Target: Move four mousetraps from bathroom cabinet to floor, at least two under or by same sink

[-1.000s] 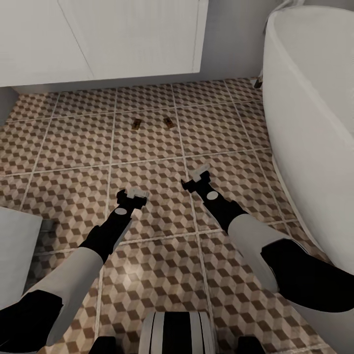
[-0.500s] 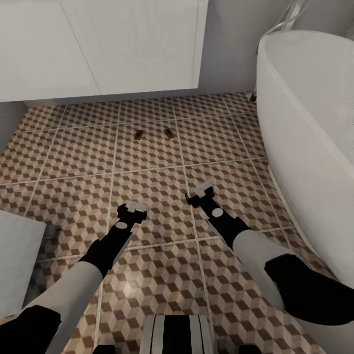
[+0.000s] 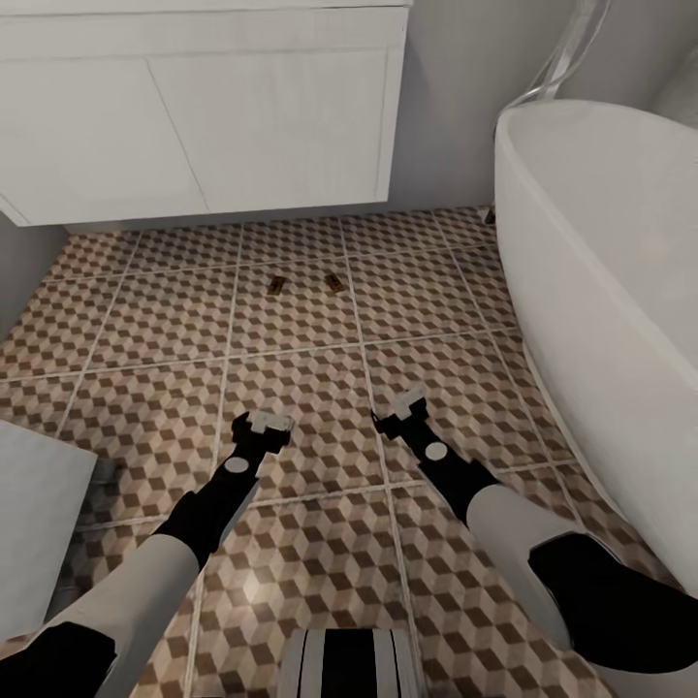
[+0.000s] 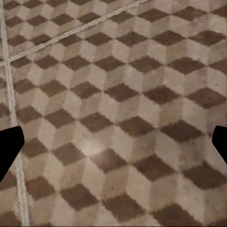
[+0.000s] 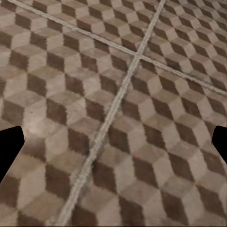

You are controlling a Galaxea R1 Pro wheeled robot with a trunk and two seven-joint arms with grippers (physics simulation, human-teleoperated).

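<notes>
Two mousetraps (image 3: 278,284) (image 3: 334,283) are seen side by side on the bathroom floor (image 3: 291,388) at upper centre, below a white vanity (image 3: 204,116). The left end effector (image 3: 269,424) and right end effector (image 3: 402,407) are held wide and empty at lower centre.

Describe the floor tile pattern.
Brown, beige and white 3D cubes on the bathroom floor; clearest in the left wrist view.
</notes>
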